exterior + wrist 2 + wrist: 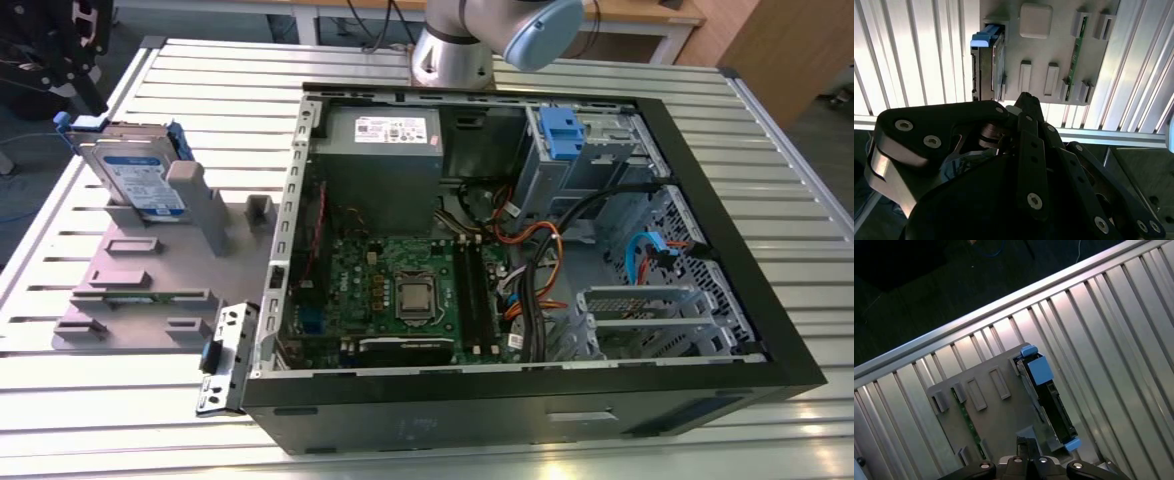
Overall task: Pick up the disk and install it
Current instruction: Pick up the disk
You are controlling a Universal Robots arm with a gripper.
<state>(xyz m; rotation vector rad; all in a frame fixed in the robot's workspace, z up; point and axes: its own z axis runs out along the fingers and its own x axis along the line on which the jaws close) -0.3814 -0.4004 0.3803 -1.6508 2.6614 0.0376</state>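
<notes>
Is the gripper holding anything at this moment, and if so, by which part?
The disk is not held. It stands on edge in the grey holder on the table, apart from the gripper.

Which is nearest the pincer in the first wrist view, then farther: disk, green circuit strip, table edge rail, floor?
1. Disk, upright in the grey holder beside the pincer; green circuit strip on the other side: too close to call.
2. Table edge rail, beyond the holder.
3. Dark floor, past the rail.
</notes>
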